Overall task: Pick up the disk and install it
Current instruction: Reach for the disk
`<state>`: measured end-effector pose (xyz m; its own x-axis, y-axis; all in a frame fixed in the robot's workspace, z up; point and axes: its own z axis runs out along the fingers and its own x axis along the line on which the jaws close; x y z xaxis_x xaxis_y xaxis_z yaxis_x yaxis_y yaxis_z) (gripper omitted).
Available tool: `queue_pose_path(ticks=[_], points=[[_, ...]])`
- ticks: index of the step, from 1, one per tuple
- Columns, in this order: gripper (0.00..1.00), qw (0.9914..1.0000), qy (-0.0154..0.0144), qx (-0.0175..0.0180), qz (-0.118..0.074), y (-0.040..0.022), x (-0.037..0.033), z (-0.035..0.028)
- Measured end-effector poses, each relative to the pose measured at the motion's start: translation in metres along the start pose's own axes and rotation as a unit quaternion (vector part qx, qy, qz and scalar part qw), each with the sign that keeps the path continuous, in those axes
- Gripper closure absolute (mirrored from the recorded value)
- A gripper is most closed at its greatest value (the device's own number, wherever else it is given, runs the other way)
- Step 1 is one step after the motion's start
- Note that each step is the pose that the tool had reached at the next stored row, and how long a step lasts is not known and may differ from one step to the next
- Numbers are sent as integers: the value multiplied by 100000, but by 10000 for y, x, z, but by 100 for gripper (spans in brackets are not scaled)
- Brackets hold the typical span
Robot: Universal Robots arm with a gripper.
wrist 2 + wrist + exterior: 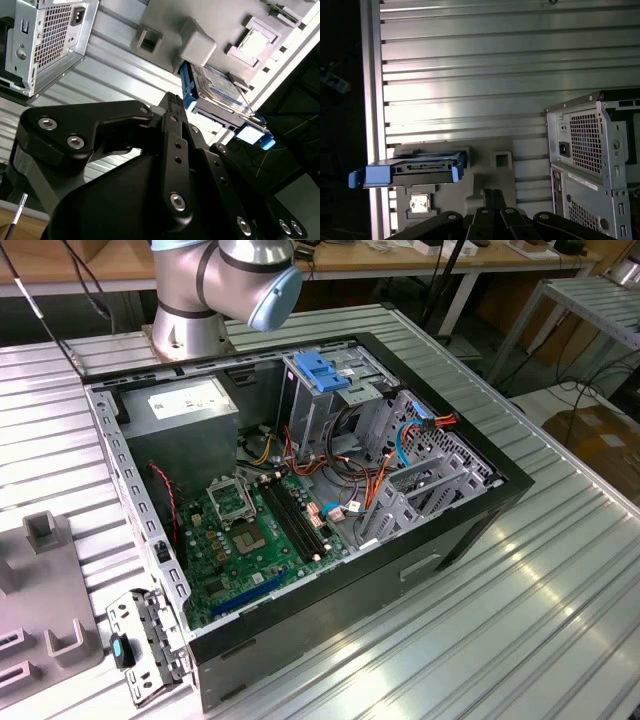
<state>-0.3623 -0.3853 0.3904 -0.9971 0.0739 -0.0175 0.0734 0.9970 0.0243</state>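
Disk (220, 86) apart from end effector (172, 102)

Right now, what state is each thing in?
Black desktop computer case: lying on its side, panel off, interior exposed.
Metal drive cage with blue top: upright inside the case.
Silver rectangular disk in blue carrier: resting on grey fixture tray, not grasped.
End effector: apart from the disk.

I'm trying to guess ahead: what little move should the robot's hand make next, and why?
Probably move closer to the disk in its blue frame. The disk rests on the grey holder, apart from the hand, which isn't holding it, so there is nothing to install yet.
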Motion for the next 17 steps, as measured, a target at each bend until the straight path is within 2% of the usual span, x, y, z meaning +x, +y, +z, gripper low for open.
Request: queue_pose_path(ticks=[3,5,7,11,13,16,17], points=[[89,100000,56,-2,5,-7,106,-1],[89,100000,148,12,7,-7,239,-3],[89,100000,184,9,0,-3,328,-3],[89,100000,286,23,4,27,629,-6],[89,100000,303,19,15,37,719,-6],[89,99999,385,25,9,46,940,-7],[89,99999,399,26,13,46,977,-7]])
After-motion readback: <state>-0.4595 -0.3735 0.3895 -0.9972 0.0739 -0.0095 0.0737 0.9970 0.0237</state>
